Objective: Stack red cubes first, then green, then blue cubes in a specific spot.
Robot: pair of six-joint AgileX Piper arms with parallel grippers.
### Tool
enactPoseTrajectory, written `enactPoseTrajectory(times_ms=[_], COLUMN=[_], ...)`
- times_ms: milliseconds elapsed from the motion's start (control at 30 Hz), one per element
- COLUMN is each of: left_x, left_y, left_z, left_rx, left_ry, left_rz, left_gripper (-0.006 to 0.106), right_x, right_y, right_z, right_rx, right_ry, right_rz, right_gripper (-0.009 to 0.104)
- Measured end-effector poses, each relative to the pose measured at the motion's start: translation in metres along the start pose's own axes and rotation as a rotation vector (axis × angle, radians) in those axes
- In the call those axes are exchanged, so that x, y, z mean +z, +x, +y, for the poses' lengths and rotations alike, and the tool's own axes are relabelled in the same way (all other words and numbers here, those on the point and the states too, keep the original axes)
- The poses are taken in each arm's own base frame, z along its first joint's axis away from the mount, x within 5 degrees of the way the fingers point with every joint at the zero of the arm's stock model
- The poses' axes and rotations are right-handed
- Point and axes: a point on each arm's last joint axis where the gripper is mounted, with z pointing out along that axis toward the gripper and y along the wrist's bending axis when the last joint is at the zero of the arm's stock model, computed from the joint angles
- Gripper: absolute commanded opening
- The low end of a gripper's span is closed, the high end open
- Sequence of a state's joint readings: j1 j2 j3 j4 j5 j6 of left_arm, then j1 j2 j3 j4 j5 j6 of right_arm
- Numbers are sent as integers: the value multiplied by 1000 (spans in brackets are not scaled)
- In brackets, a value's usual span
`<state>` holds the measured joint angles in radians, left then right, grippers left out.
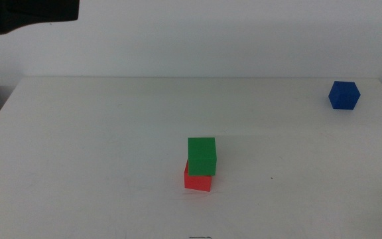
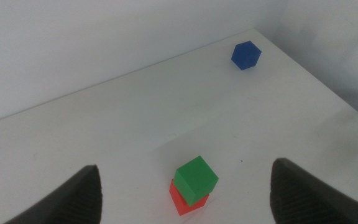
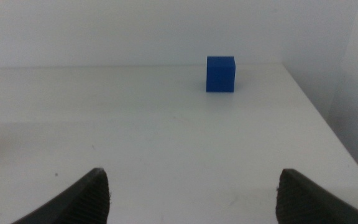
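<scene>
- Three cubes on one white table (image 1: 98, 146); the two-cube stack serves as landmark.
- Red cube (image 1: 197, 181): bottom of the stack, sitting on the chosen spot near the table's front middle.
- Green cube (image 1: 201, 156): resting on the red cube, twisted slightly off square and overhanging a little.
- Blue cube (image 1: 344, 95): alone, well apart from the stack, far off toward the back right corner; not yet stacked.
- Handling, as a judgement: rigid, light, smooth matte faces; likely to slide if nudged. Best pinched on two opposite flat sides, mid-height, then lowered squarely, since the stack looks easy to topple.
- Left gripper (image 2: 185, 193): jaws spread wide, empty, held high, well off to the side of the stack.
- Right gripper (image 3: 194, 196): jaws spread wide, empty, facing the blue cube (image 3: 220, 74), well apart from it.
</scene>
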<state>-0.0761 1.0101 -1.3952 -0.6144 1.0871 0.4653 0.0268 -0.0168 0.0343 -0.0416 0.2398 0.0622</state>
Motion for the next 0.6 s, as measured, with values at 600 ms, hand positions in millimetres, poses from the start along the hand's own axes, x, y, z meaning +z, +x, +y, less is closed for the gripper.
enactPoseTrajectory(times_ms=[600], left_x=[0], left_y=[0], left_z=[0], left_rx=[0], left_ry=[1], left_rz=[0], left_gripper=[91], right_x=[33], right_y=[-133], right_z=[8], right_rx=[211], right_ry=[7], right_rz=[468], right_gripper=[94])
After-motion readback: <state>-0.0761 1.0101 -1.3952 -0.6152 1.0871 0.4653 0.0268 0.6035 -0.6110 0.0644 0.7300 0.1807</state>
